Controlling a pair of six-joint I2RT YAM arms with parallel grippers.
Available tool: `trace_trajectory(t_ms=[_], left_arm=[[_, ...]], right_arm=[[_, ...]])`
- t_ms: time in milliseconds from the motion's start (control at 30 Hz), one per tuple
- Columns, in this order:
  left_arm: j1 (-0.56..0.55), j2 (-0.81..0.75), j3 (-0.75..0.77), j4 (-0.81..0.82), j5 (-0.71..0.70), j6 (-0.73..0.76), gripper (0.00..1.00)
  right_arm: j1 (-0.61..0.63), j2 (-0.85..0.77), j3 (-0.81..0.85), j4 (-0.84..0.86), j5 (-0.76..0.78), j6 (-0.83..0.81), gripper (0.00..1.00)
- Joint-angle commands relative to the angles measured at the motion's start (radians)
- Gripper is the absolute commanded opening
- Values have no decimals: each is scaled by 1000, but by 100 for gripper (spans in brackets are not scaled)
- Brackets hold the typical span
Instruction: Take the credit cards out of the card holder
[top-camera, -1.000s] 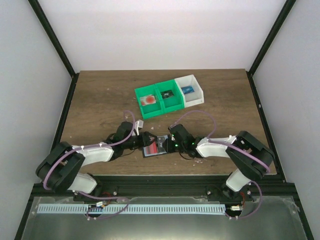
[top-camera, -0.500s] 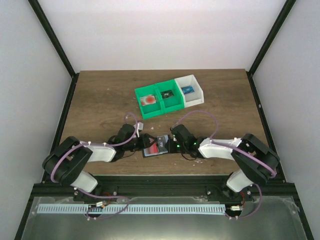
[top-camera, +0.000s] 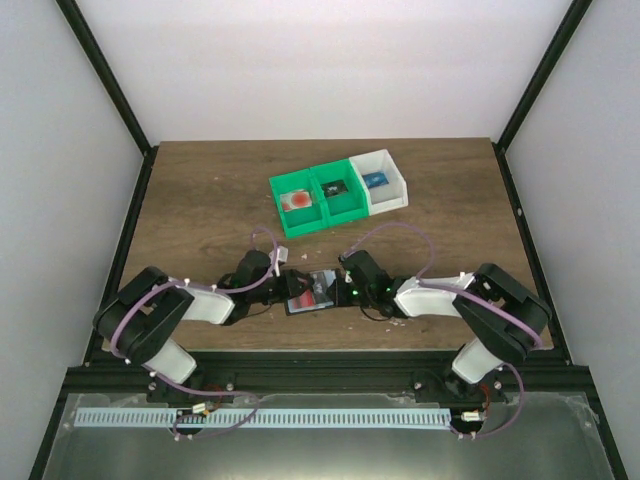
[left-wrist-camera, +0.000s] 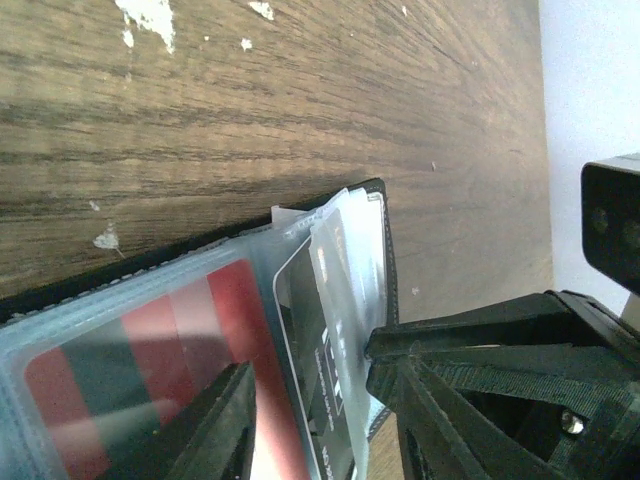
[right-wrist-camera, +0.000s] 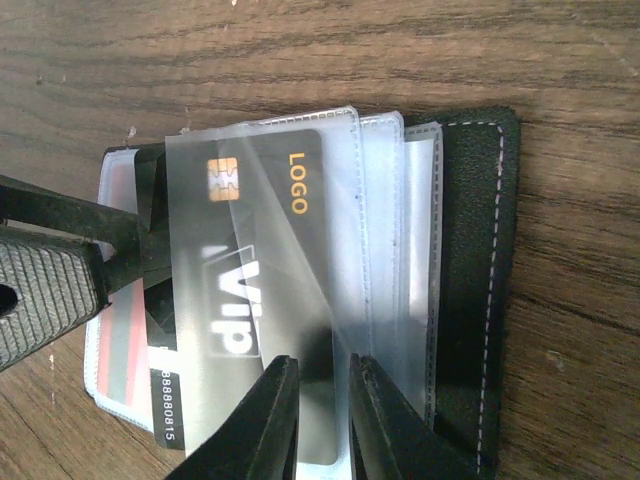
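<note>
The left gripper (left-wrist-camera: 308, 365), jaws partway apart, straddles the clear sleeves (left-wrist-camera: 340, 240) beside the red card (left-wrist-camera: 225, 310); the open card holder (right-wrist-camera: 470, 250) lies midway along the table's (top-camera: 200, 200) near edge, long axis parallel to it; the right gripper (right-wrist-camera: 322, 362), jaws narrow, is over the sleeved black card (right-wrist-camera: 260, 270), which lies crosswise to it.

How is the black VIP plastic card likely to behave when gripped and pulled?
Probably stiff: the black VIP plastic card lies flat, its edges straight. Probably slippery: its face looks glossy. The clear plastic sleeves look floppy, so may drag along.
</note>
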Motion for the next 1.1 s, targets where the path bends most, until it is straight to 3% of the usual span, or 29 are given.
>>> trace_trajectory(t_ms=[0, 533, 633, 733, 1067], left_arm=[[-8, 19, -14, 81, 18, -10, 38], [-21, 77, -3, 118, 5, -6, 28], [-22, 74, -4, 119, -1, -5, 18], [-21, 69, -4, 118, 0, -1, 0], [-21, -69, -7, -81, -88, 47, 0]], right_arm=[[-2, 12, -30, -35, -15, 14, 17], [-2, -3, -46, -29, -16, 20, 16], [-2, -3, -50, -29, -13, 20, 16], [-3, -2, -47, -30, -13, 22, 16], [-2, -17, -56, -61, 19, 23, 16]])
